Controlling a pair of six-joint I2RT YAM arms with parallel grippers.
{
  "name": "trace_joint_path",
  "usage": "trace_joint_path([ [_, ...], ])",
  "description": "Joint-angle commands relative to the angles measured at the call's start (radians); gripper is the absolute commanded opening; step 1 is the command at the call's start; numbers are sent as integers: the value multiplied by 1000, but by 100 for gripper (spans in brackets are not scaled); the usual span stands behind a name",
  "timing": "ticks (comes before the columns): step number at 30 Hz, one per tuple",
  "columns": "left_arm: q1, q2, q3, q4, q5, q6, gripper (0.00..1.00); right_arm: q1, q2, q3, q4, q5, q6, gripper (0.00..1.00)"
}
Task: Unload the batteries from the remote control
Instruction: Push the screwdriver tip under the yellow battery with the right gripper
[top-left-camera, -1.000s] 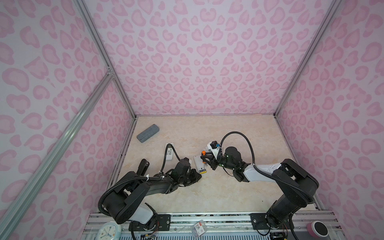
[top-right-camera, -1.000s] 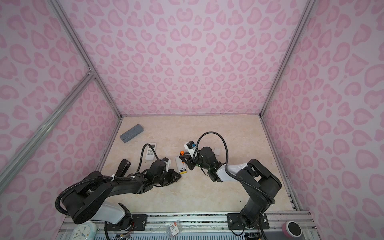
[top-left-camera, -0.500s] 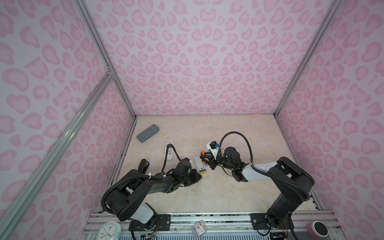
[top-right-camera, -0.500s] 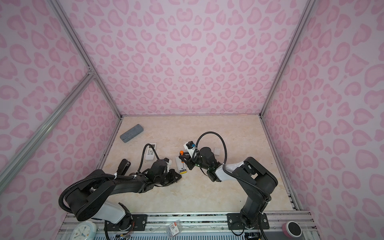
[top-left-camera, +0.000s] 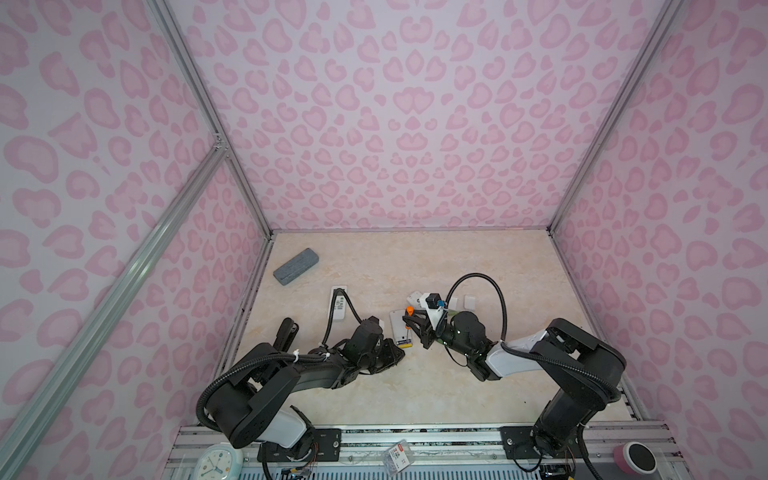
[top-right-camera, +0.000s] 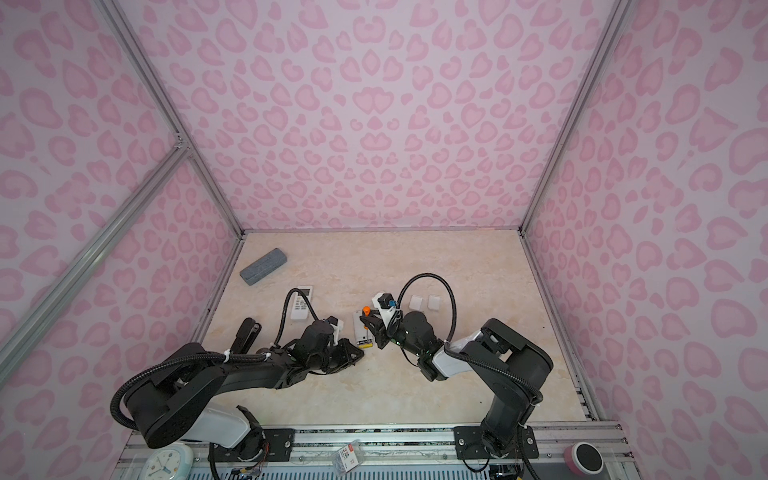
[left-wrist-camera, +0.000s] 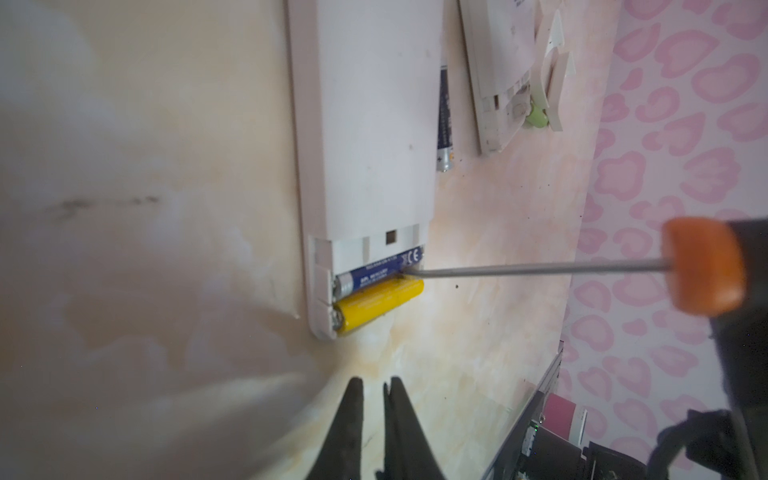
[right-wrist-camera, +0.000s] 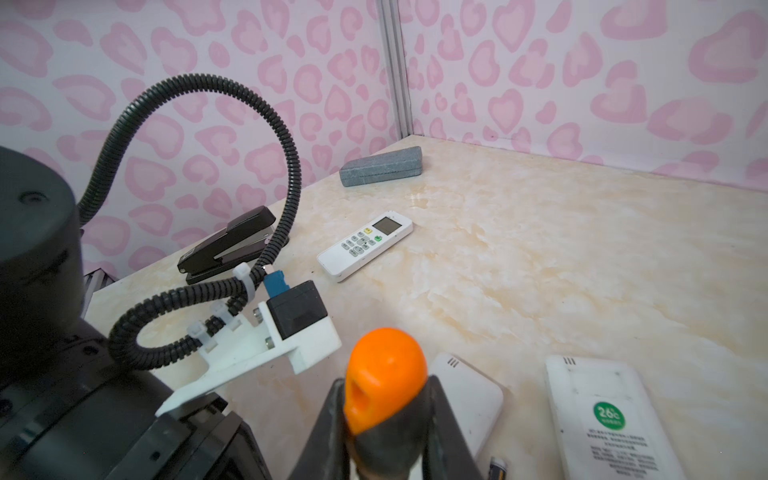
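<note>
The blue battery (left-wrist-camera: 374, 276) and the yellow battery (left-wrist-camera: 378, 301) sit side by side in the open compartment at the end of the white remote (left-wrist-camera: 365, 124), which lies back-up on the marble-look table (left-wrist-camera: 124, 208), so the task's things are not out yet. The thin steel tip of the screwdriver (left-wrist-camera: 540, 270) meets the blue battery at its exposed end, presumably to lever it out. Whether the tip is wedged under the cell or only touching its side is too fine to tell.

The right gripper (right-wrist-camera: 385, 399) is clenched on the tool's orange-and-black handle, holding it well above the table with the shaft pointing steeply down, which suits a prying stroke. The left gripper (left-wrist-camera: 375, 382) hovers just off the compartment end with its jaws drawn almost together and nothing between them, probably to steady the remote or take a freed cell.

Beside the remote lies a loose battery (left-wrist-camera: 444, 124). Beyond it is a second remote (left-wrist-camera: 494, 62) with a green battery (left-wrist-camera: 536, 116) at its open end.
</note>
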Motion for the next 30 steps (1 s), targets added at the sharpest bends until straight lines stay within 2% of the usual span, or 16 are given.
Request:
trace_joint_path([
  [1, -6, 15, 6, 34, -6, -8, 14, 10, 14, -21, 34, 56, 62, 0],
  [17, -6, 86, 39, 24, 11, -1, 15, 7, -5, 124, -307, 24, 147, 0],
  [30, 17, 34, -7, -3, -7, 5, 14, -29, 38, 237, -496, -20, 261, 0],
])
